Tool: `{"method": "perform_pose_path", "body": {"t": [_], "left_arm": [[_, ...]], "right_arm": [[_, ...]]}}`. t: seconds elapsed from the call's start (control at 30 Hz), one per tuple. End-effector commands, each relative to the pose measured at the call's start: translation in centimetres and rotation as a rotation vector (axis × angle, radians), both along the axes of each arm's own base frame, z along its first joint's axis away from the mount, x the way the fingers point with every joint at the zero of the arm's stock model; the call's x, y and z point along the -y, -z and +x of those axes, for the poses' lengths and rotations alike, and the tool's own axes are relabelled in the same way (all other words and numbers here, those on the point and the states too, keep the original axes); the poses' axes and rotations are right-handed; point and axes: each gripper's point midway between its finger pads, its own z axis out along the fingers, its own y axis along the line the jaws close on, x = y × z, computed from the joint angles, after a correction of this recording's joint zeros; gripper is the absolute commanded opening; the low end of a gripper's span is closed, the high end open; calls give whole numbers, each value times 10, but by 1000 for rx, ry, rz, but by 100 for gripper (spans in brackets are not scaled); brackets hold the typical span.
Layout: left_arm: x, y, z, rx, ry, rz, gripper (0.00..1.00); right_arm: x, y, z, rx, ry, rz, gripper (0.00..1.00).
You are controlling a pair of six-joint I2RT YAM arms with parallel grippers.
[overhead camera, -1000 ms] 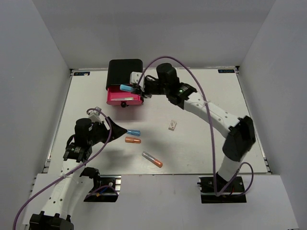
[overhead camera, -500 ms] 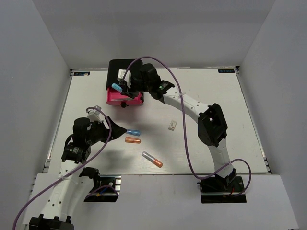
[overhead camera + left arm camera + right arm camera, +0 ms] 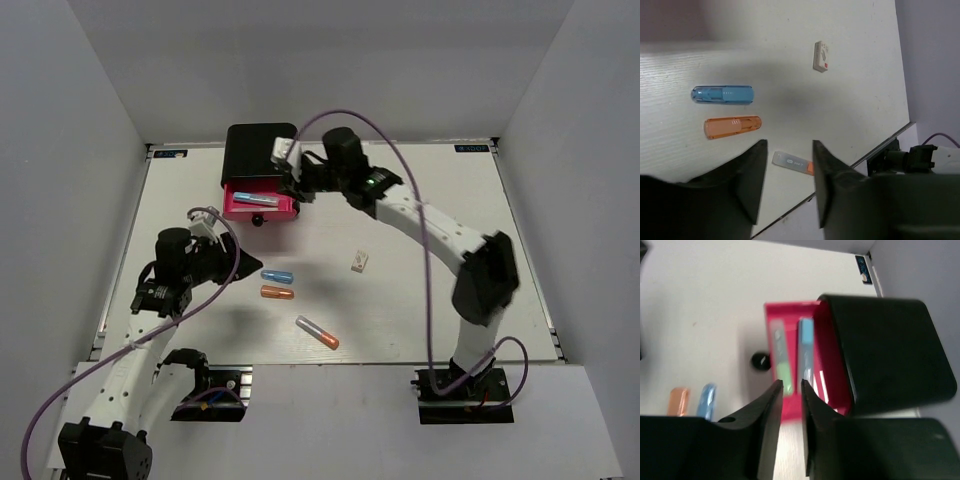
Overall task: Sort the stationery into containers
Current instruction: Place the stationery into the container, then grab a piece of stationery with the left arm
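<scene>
Overhead and wrist views of a white bench with two robot arms.

At the far edge, toward the far-left corner, stands a black rounded-corner plastic box (image 3: 260, 148). One bright pink plastic drawer (image 3: 240, 210) is pulled out toward the near edge, its black round knob (image 3: 258, 219) in front. Inside the drawer a blue-capped clear pen (image 3: 805, 337) and a clear pen with a green section (image 3: 782, 365) lie side by side.

The right gripper (image 3: 791, 386) hovers just above the drawer, its fingers a narrow gap apart and holding nothing. The left gripper (image 3: 788, 150) hangs over the middle of the bench, toward the near-left corner, fingers about half open and empty.

Four pieces lie loose mid-bench:
- A blue translucent pen-like cylinder (image 3: 722, 94) and an orange translucent cylinder (image 3: 732, 127) lie parallel, just beside each other and not touching.
- A clear cylinder with an orange tip (image 3: 790, 162) lies closer to the near edge, partly behind the left fingers in the wrist view.
- A small white block (image 3: 821, 56) with a red mark sits apart, just right of the cylinders.

The cylinders look like light, stiff, smooth plastic, so they would likely roll or squirt out of a pinch near an end. The safest hold is probably across the middle of the barrel, fingers square to its length. The block's flat long sides should give steadier contact.
</scene>
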Motion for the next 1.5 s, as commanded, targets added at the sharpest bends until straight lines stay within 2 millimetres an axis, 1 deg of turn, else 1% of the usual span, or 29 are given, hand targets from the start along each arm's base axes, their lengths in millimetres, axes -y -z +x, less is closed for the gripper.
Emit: {"method": "perform_pose_path", "body": {"t": [0.0,0.03,0.07,0.1,0.2,0.23,0.27,0.3,0.33,0.37,0.4,0.43,0.5,0.53,0.57,0.6,0.67,0.7,0.73,0.77,0.83,0.87,0.9,1.03,1.1,1.2,1.23,1.4,1.47], "left_arm": [[9,-16,2,79,87,11,48],[16,-12,-1,69,135,12,44],[20,-14,-2,75,163,15,38],[24,-15,-3,80,194,16,37],[40,-8,-5,72,287,49,35],[50,-5,-11,60,338,59,35],[58,-2,-7,47,375,74,37],[63,3,-6,25,382,96,37],[78,-3,-9,46,436,112,38],[84,2,-8,37,452,145,38],[91,16,-10,-11,484,173,39],[106,12,-19,0,546,193,40],[107,33,-29,-46,603,305,46],[112,35,-36,-33,640,350,48],[108,45,-44,-51,679,402,58],[109,44,-47,-39,697,422,63],[114,58,-58,-42,777,489,75],[118,60,-60,-36,804,510,77],[125,64,-67,-25,848,538,79],[128,76,-71,-45,889,579,79],[136,81,-69,-21,915,643,80],[142,86,-75,-6,963,684,80],[143,89,-77,4,979,707,81],[151,91,-80,123,1045,776,81],[150,98,-84,172,1098,813,81],[150,97,-86,240,1127,839,81],[152,95,-81,281,1133,853,81],[147,123,-85,267,1196,939,81],[152,124,-83,288,1198,935,81]], "right_arm": [[47,-9,-38,-38,-4,-10,25],[61,-20,-44,-18,12,5,25],[79,19,-59,-80,22,-49,25],[91,13,-64,-68,39,-39,25],[125,46,-75,-110,103,-86,28],[132,52,-76,-120,119,-98,28],[146,61,-77,-131,148,-105,30],[150,65,-77,-138,162,-112,33],[154,65,-77,-141,173,-110,36],[163,67,-76,-161,205,-104,38],[165,68,-75,-171,215,-101,41],[169,67,-74,-188,236,-93,42],[180,58,-67,-181,279,-68,47],[189,56,-64,-176,307,-68,49],[196,52,-59,-158,329,-63,51],[204,50,-55,-154,352,-64,53],[214,49,-49,-145,384,-68,57],[226,47,-41,-149,420,-62,59],[230,43,-38,-148,431,-53,60],[242,42,-30,-163,476,-39,60],[246,41,-28,-179,484,-31,62],[247,40,-29,-194,481,-20,62],[256,40,-24,-201,505,-17,62],[271,44,-24,-219,529,-14,62],[272,49,-25,-232,522,-14,62],[277,52,-27,-253,521,-9,62],[280,53,-26,-262,528,-6,62],[288,56,-24,-277,546,4,62],[290,56,-23,-281,548,8,63]]}}
